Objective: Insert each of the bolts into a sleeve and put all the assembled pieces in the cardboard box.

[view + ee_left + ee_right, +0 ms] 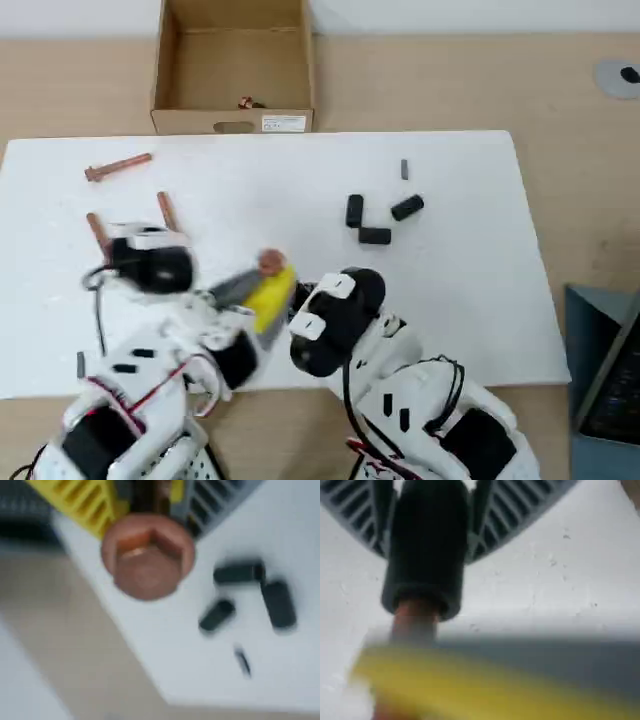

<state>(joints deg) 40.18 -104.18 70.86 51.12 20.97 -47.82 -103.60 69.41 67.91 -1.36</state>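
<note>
In the high view, the cardboard box (pixel 190 120) at the far edge of the desk (pixel 580 200) holds one small coppery piece (pixel 247 102). It is probably a finished assembly, though it is too small to be sure. Three loose bolts (pixel 118 166) lie on the white mat (pixel 470 300) on the left arm's side. Three black sleeves (pixel 374 236) cluster well apart from them, so by my judgement most of the work is not yet done. The left fingers (pixel 272 298), one yellow and one grey, clamp a fourth bolt, the held bolt (pixel 270 262), near the mat's front, with the right arm (pixel 335 312) just beside. In the left wrist view the held bolt's copper-coloured, hexagonal, flanged head faces the camera between those fingers. Beyond it, the three sleeves lie on the mat with a thin dark pin (pixel 242 661) near them. In the right wrist view the right fingers (pixel 515 505) are closed on a held sleeve (pixel 426 545), a short dark cylinder with a slightly wider collar. The bolt's copper shank meets the sleeve's open end just above the yellow finger. Insertion looks under way, but how deep it has gone cannot be told.
</note>
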